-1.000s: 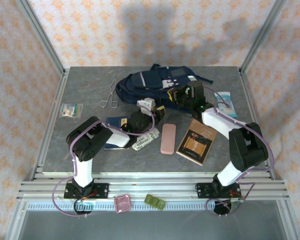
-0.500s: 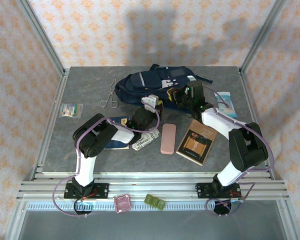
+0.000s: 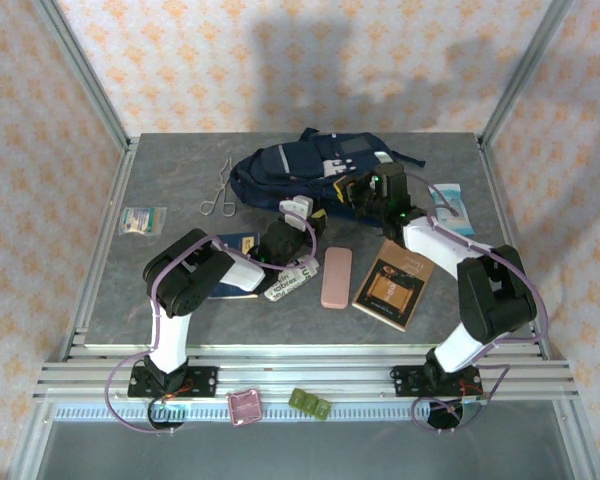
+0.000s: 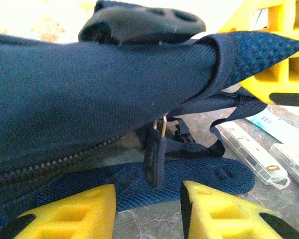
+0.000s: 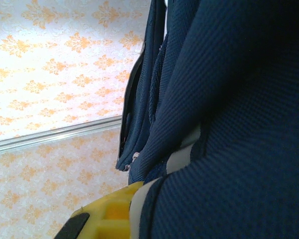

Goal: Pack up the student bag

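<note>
L tool (image 4: 148, 199) jaws apart; R tool (image 3: 348, 190) clamped (both arms reach fwd).

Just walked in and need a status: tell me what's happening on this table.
Two robot arms are working on the navy backpack. The right gripper is shut on a fold of its fabric, holding it up. The left gripper is open, its fingers just short of the zipper pull hanging under the raised flap. A brown book and a pink case lie on the table, unpacked.
</note>
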